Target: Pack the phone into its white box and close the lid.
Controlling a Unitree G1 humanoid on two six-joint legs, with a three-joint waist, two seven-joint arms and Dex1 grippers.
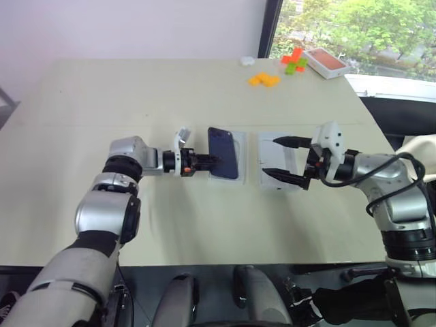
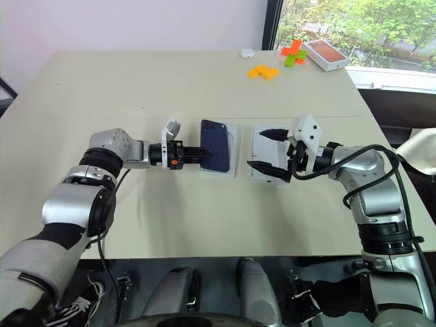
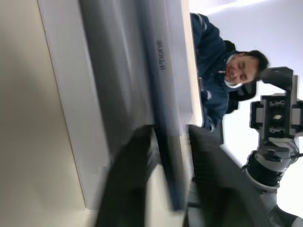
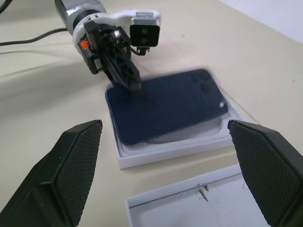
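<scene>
The dark blue phone (image 1: 225, 151) lies slightly tilted on top of the white box (image 1: 240, 146), its camera cluster at the far corner. My left gripper (image 1: 216, 162) reaches in level from the left. In the left wrist view its fingers (image 3: 128, 179) straddle the phone's near edge, open, with a thin gap on one side. The lid (image 1: 279, 155) lies just right of the box, white inside facing up. My right gripper (image 1: 270, 157) hovers over the lid, open and holding nothing. The right wrist view shows the phone (image 4: 165, 104) and the box rim (image 4: 175, 149).
At the table's far right stand an orange-topped white box (image 1: 327, 63), red and green blocks (image 1: 294, 61), yellow pieces (image 1: 264, 80) and a small white object (image 1: 247, 60). A person (image 3: 227, 71) sits beyond the table in the left wrist view.
</scene>
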